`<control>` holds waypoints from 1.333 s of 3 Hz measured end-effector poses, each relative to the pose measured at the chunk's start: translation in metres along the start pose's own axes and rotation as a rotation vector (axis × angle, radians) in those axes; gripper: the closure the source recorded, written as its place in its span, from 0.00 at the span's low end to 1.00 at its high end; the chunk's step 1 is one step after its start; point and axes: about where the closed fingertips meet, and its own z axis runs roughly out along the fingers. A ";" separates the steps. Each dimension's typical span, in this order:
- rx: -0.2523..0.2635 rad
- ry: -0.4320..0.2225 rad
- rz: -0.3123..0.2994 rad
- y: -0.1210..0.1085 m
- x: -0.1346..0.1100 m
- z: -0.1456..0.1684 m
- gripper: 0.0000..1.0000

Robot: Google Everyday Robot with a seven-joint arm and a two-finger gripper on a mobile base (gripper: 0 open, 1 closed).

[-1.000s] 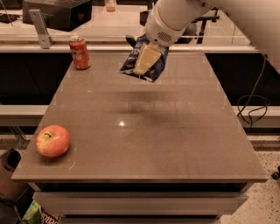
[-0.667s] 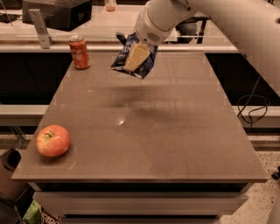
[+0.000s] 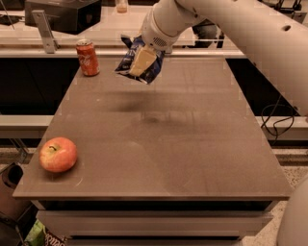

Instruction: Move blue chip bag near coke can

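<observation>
Nearest, at the table's (image 3: pixel 159 163) front-left corner, an apple (image 3: pixel 58 154) rests on the brown top, red-yellow, stem up. Below that corner, on the floor, a dark bin (image 3: pixel 11 176) shows only its rim; I cannot tell what it holds. A green packet (image 3: pixel 36 233) lies beside it.

Farther back, above the rear half of the table, my gripper (image 3: pixel 143 63) hangs in the air with its jaws closed on the bag (image 3: pixel 123 62). One pale finger (image 3: pixel 140 61) lies across the bag's front face. The bag is tilted, its black top band toward my wrist and its lower edge pointing down and to the camera's left. It touches nothing but me; its soft shadow (image 3: pixel 130 102) falls on the top beneath it. Whether the bag is sealed I cannot tell.

At the far-left corner the can (image 3: pixel 88 57) stands upright, silver top up, script logo facing the camera. The bag is near it, to the camera's right, but apart from it and off the surface.

Beyond the table, a counter (image 3: pixel 108 41) carries a black box (image 3: pixel 62 14) and a metal bracket (image 3: pixel 45 31).
</observation>
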 end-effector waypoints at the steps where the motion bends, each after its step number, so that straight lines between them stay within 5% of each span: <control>1: -0.004 -0.019 -0.025 -0.007 -0.010 0.019 1.00; 4: 0.013 -0.141 -0.052 -0.042 -0.036 0.100 1.00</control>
